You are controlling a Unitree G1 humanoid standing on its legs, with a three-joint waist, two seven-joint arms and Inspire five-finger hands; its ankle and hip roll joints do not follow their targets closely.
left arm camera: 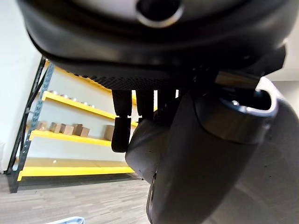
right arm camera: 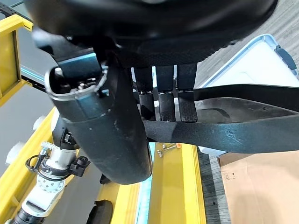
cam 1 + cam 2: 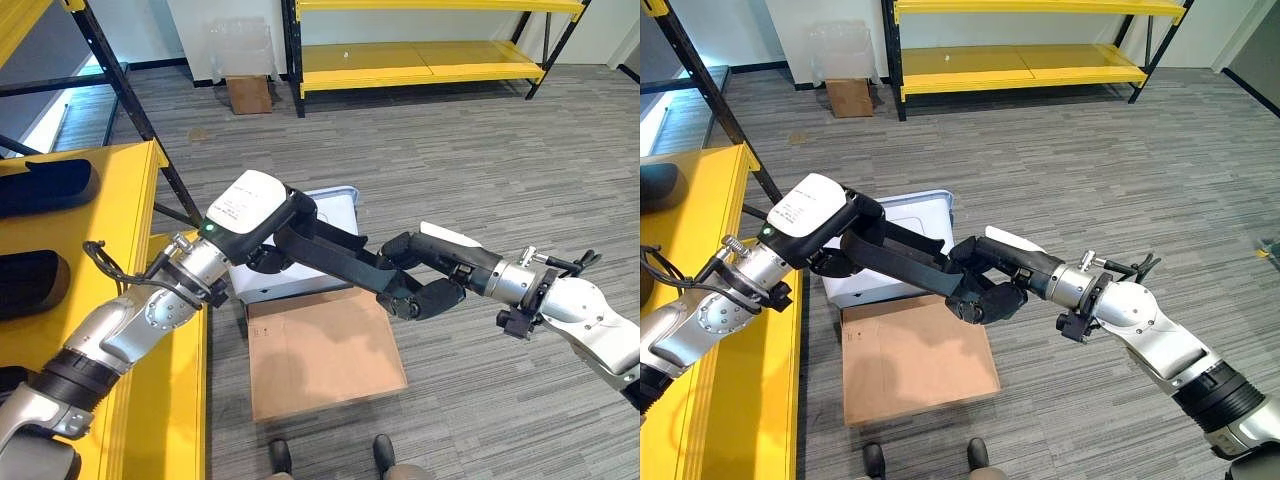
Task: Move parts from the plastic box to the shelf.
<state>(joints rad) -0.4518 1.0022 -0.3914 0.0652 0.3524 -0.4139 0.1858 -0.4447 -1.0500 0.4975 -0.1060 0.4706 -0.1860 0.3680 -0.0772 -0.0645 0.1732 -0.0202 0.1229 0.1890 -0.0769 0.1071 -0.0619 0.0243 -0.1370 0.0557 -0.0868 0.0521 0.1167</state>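
Both hands clamp one long black curved plastic part (image 3: 335, 255) above the white plastic box (image 3: 335, 205). The left hand (image 3: 262, 232) grips one end with curled fingers, and the right hand (image 3: 425, 285) grips the other end.

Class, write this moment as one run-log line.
left hand: shut on part | right hand: shut on part | part: above box | shelf: beside left arm

no legible txt; tiny print on left hand (image 3: 255, 205) unreadable.

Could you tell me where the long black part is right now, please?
The long black part is held between the left hand and right hand, above the plastic box and cardboard sheet.
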